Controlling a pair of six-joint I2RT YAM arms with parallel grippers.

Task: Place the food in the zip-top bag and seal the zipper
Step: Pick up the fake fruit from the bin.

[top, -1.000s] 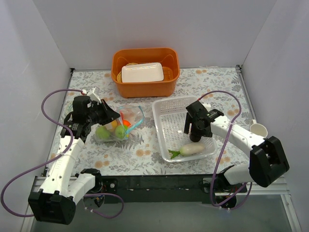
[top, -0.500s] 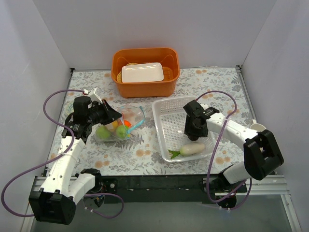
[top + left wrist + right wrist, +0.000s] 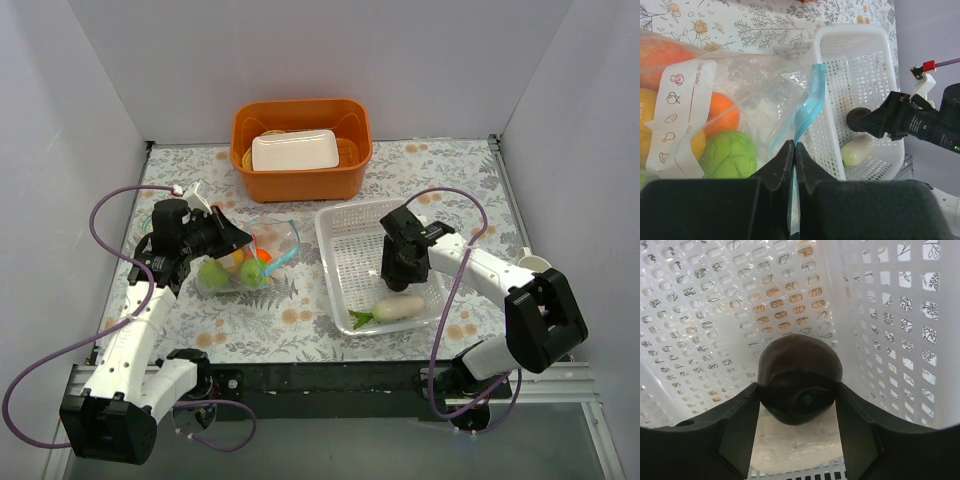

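Observation:
The clear zip-top bag (image 3: 250,255) lies left of centre with green cabbage-like vegetables, an orange (image 3: 722,112) and other fruit inside. My left gripper (image 3: 238,240) is shut on the bag's mouth edge, pinching the teal zipper strip (image 3: 807,107) and holding the mouth open toward the basket. My right gripper (image 3: 397,272) is inside the white mesh basket (image 3: 335,260), shut on the dark purple fruit (image 3: 799,377). It holds the fruit just above the white radish (image 3: 395,308), which lies at the basket's near end and also shows in the right wrist view (image 3: 795,445).
An orange tub (image 3: 300,150) holding a white tray stands at the back centre. A small white cup (image 3: 537,268) sits at the right edge by the right arm. The basket walls (image 3: 715,315) close in around my right gripper.
My right gripper has shifted slightly to the left inside the basket with the dark fruit. The left gripper and the bag have not moved.

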